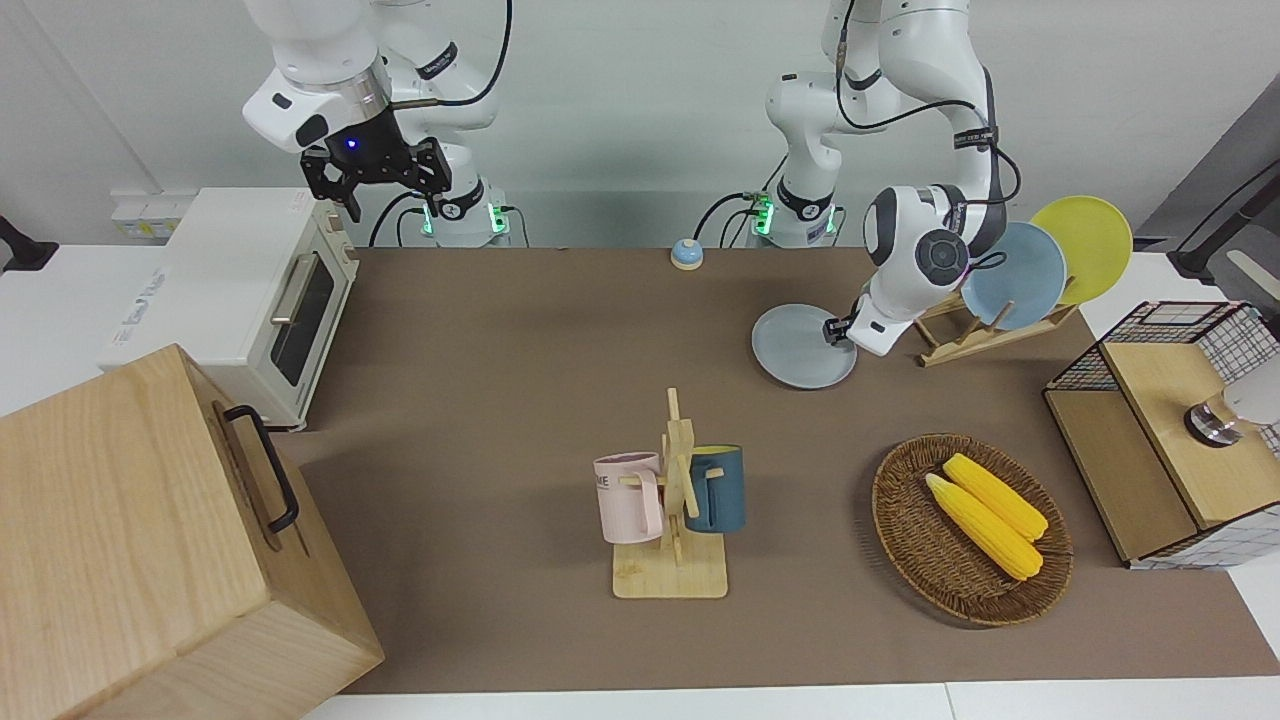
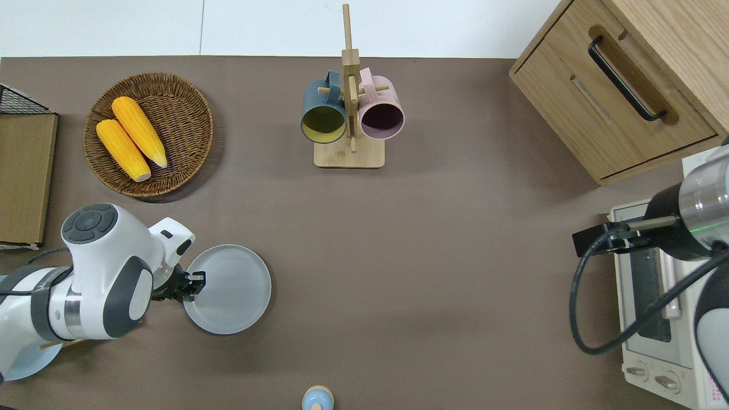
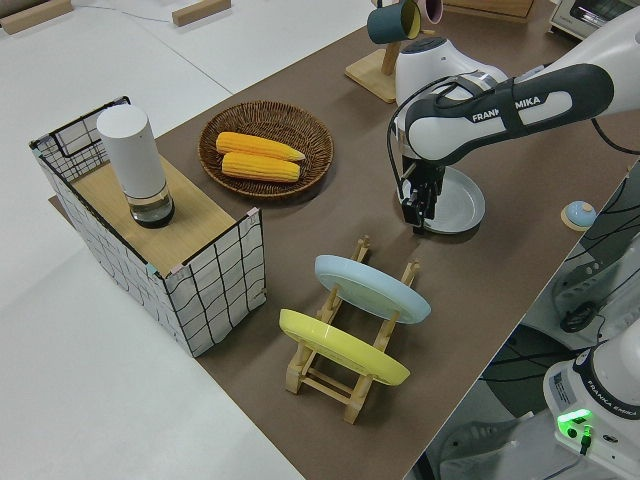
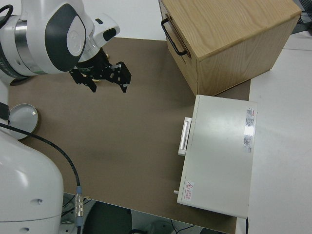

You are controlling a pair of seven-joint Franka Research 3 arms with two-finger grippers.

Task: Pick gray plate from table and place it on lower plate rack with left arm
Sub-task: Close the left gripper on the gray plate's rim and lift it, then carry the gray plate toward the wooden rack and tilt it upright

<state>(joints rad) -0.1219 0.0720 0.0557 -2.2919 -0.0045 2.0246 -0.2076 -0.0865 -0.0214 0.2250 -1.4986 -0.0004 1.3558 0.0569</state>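
Observation:
The gray plate [image 1: 795, 350] lies flat on the table [image 1: 520, 340], beside the low end of the plate rack [image 1: 940, 345]. It also shows in the overhead view [image 2: 233, 290] and the left side view [image 3: 460, 200]. My left gripper [image 2: 193, 283] is down at the plate's rim on the rack side, as the front view [image 1: 832, 333] and the left side view [image 3: 415, 208] also show. The rack [image 3: 350, 380] holds a sky-blue plate [image 1: 1015, 275] and a yellow plate [image 1: 1085, 245] in its higher slots. My right gripper [image 4: 106, 82] is open and parked.
A wicker basket [image 1: 900, 540] with two corn cobs and a wire-sided wooden box [image 1: 1150, 480] stand at the left arm's end. A mug tree [image 1: 675, 500] with two cups stands mid-table. A toaster oven [image 1: 250, 290] and a wooden cabinet [image 1: 130, 540] are at the right arm's end.

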